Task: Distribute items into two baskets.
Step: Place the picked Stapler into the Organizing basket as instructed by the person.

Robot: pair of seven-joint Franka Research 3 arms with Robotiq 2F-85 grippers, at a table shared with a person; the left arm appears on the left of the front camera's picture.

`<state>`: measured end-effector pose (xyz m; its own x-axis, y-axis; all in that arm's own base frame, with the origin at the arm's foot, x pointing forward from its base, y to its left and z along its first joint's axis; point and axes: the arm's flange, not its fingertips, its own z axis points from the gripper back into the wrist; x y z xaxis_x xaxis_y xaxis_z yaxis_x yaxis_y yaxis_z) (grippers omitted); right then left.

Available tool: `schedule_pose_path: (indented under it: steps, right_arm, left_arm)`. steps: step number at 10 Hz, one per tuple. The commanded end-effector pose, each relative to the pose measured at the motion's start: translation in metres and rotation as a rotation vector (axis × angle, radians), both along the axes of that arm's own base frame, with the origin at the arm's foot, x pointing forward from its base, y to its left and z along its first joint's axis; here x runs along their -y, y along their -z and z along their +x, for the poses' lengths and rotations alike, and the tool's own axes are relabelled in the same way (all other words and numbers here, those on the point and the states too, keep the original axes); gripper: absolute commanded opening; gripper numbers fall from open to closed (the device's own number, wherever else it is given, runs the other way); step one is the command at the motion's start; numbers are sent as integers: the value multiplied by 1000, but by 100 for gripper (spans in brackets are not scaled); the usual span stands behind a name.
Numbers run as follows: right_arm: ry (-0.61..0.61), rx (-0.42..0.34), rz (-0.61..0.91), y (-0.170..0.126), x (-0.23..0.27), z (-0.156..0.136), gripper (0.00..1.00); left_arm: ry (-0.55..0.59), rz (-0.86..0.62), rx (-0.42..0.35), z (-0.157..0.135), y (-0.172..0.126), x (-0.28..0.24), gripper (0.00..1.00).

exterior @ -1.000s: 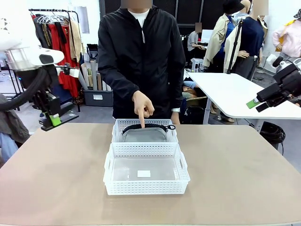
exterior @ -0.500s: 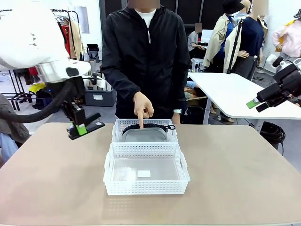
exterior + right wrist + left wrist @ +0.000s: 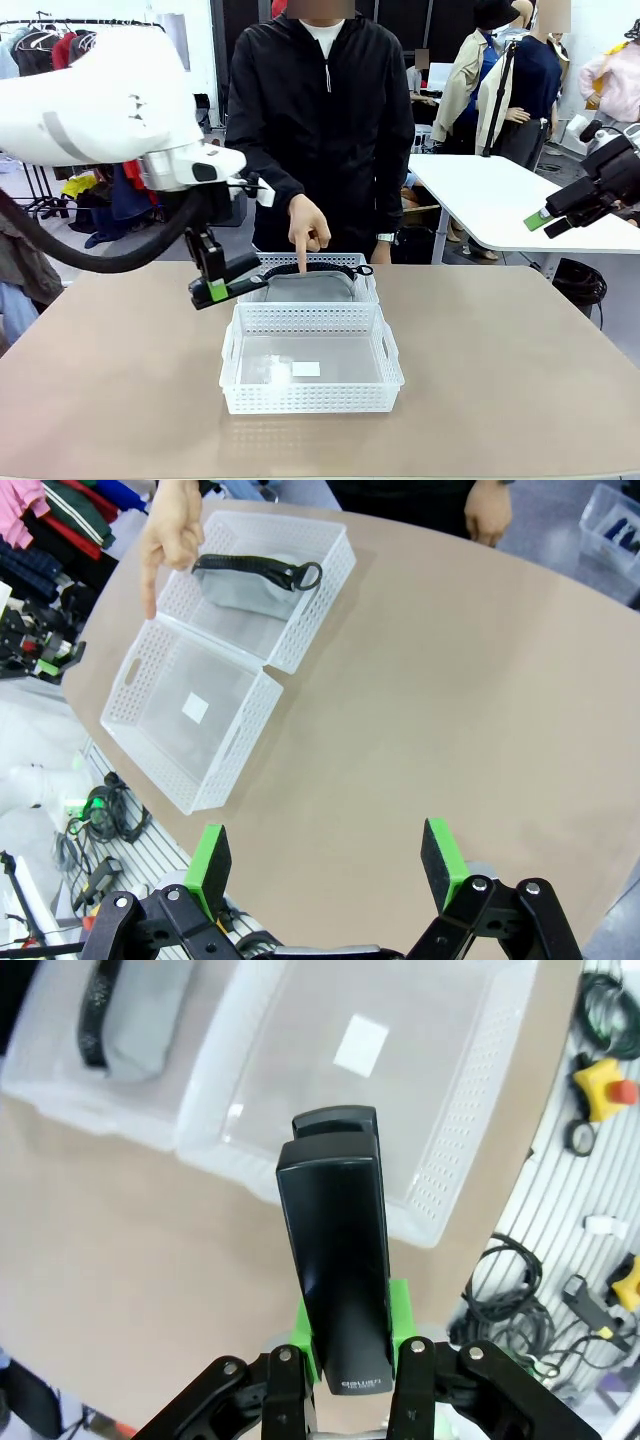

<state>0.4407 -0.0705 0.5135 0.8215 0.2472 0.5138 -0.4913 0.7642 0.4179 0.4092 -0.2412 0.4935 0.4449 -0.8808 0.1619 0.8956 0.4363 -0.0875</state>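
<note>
Left gripper point(image 3: 222, 290) pinched the stapler point(image 3: 338, 1260) by its rear end between the green pads, the long body sticking out ahead, probably so the nose could be lowered first into a basket. It hung above the table at the left edge of the baskets. The pouch point(image 3: 308, 285) lay in the far basket point(image 3: 366, 292), where a person's finger point(image 3: 302, 258) pointed, leaving the near basket point(image 3: 385, 375) bare. Right gripper point(image 3: 325, 865) hung spread and empty, well apart, likely to stay clear.

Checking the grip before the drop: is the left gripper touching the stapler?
Touching. The left wrist view shows the left gripper with its green pads pressed against both sides of the black stapler, above the table at the left edge of the baskets.
</note>
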Motion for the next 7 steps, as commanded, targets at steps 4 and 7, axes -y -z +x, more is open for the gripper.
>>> schedule_pose_path:
  steps: [4, 7]
  right_arm:
    - [0, 3, 3, -1, 0, 0, 100]
    - [0, 3, 3, -1, 0, 0, 100]
  left_arm:
    - [141, 0, 24, 8, 18, 52, 0]
    - [169, -9, 53, 5, 37, 80, 0]
